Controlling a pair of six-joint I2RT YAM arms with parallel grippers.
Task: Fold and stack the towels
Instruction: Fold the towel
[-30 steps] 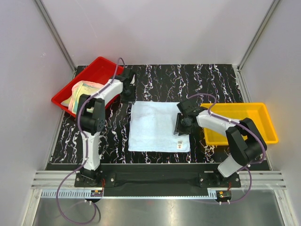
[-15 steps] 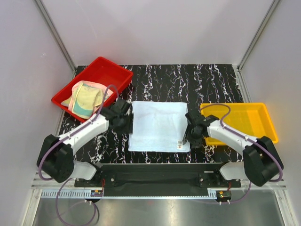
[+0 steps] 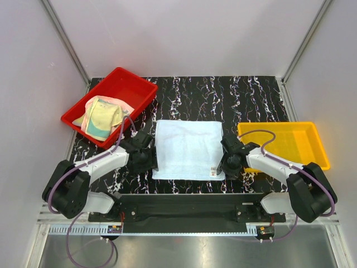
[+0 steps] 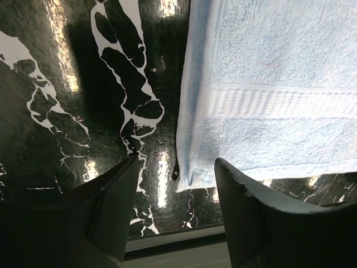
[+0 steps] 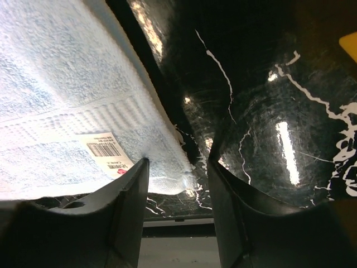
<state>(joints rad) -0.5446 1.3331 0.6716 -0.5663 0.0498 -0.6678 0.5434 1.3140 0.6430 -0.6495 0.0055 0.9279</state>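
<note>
A pale blue-white towel (image 3: 188, 149) lies spread flat in the middle of the table, its white tag (image 3: 213, 171) at the near right corner. My left gripper (image 3: 144, 158) is low at the towel's near left corner, open. In the left wrist view that corner (image 4: 189, 173) lies between the wide-apart fingers of the left gripper (image 4: 177, 184). My right gripper (image 3: 228, 165) is at the near right corner, open. In the right wrist view the right gripper (image 5: 177, 167) straddles the corner of the towel (image 5: 67, 89) beside the barcode tag (image 5: 103, 151). More towels (image 3: 103, 116), yellow-green, pink and teal, sit bunched in the red tray.
The red tray (image 3: 131, 84) stands at the far left. A yellow tray (image 3: 284, 142) stands at the right, close behind my right arm. The table's near edge (image 4: 173, 237) runs just below both grippers. The black marbled tabletop (image 3: 223, 95) stretches behind the towel.
The left arm has come down the towel's side from its far part to its near corner, and the right arm has moved a little to the other near corner. The left gripper has opened wider.
</note>
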